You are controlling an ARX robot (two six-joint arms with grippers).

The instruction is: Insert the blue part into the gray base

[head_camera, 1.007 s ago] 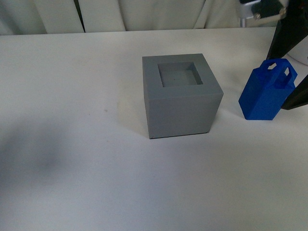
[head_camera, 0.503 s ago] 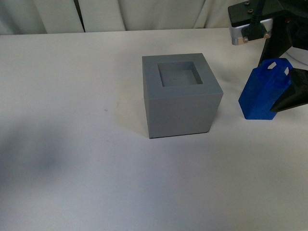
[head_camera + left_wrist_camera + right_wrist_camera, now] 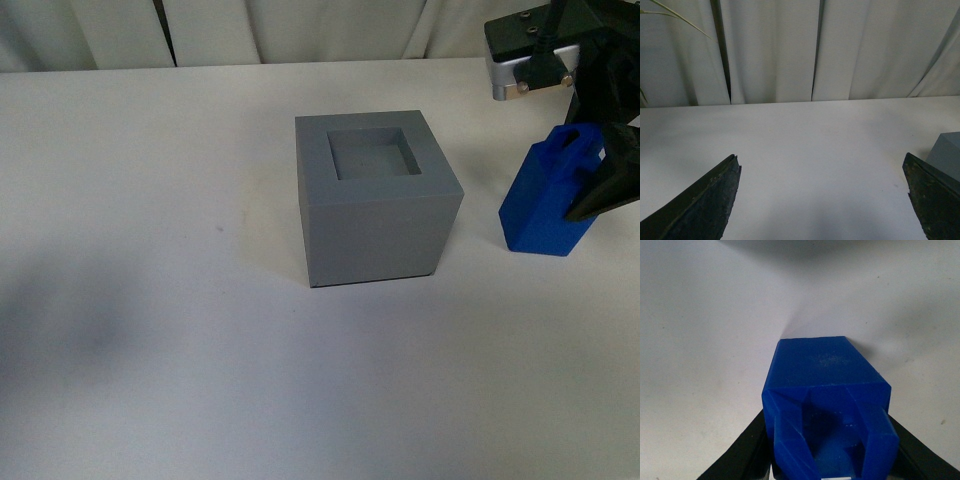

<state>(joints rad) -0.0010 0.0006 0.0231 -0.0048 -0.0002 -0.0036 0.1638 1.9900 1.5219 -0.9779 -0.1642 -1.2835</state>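
blue part (image 3: 540,210) upright, clasped by right end effector (image 3: 830,460)

The right arm's wrist block (image 3: 527,45), at the far right, is black on top with a silver-grey metal band beneath. Two small brass-coloured screws (image 3: 522,88) sit along the band's lower edge, and a thin dark cable (image 3: 546,25) meets the block from above. Its fingers (image 3: 608,190) are matte black and taper to wedge-shaped ends. In the right wrist view the right gripper (image 3: 826,415) shows only as two plain black slanting slabs. The left gripper (image 3: 820,157) has two fingers of the same wedge shape, dark charcoal, with a rough, scuffed surface and a paler, faintly greenish line along each edge.
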